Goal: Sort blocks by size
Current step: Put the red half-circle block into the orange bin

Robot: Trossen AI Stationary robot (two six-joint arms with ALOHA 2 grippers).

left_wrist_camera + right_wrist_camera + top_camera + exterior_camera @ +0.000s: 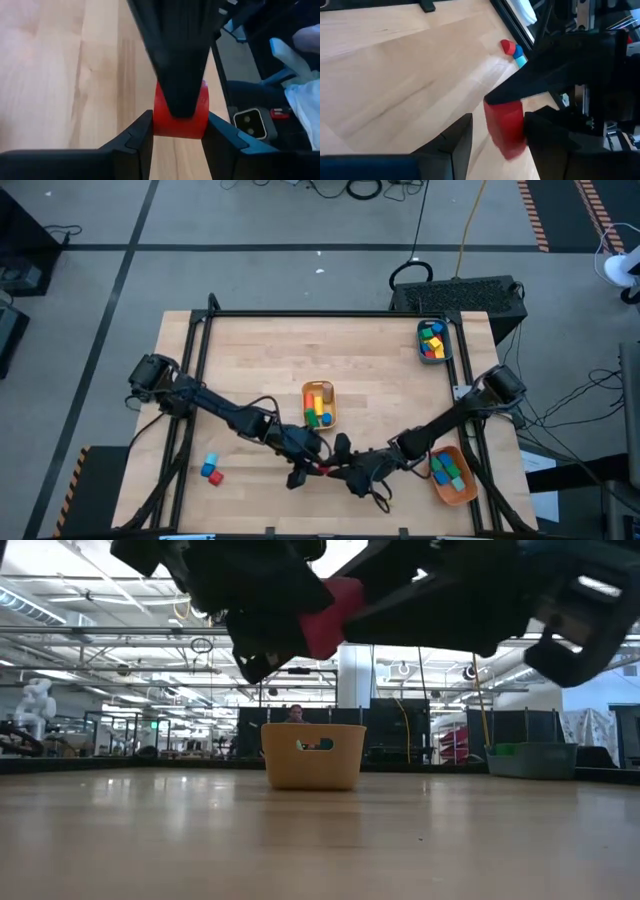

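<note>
- At the near edge of the surface (260,360), toward its middle, we find both arms meeting above the wood, a red block (326,469) between them.
- Left end effector (177,131): we record its fingers clamped on either side of the red block, which is lifted clear of the surface.
- Right end effector (497,131): we see one finger against the same red block and a gap on the other side, so its jaws stand apart and we cannot tell that it grips.
- Loose blocks: we count a small cluster in red, blue and cyan (211,471) lying on the wood near the front left corner, well apart from the arms.
- Bins: we list a yellow bin (318,388) at mid-surface, an orange bin (467,492) front right and a teal bin (446,343) back right, each holding coloured blocks.
</note>
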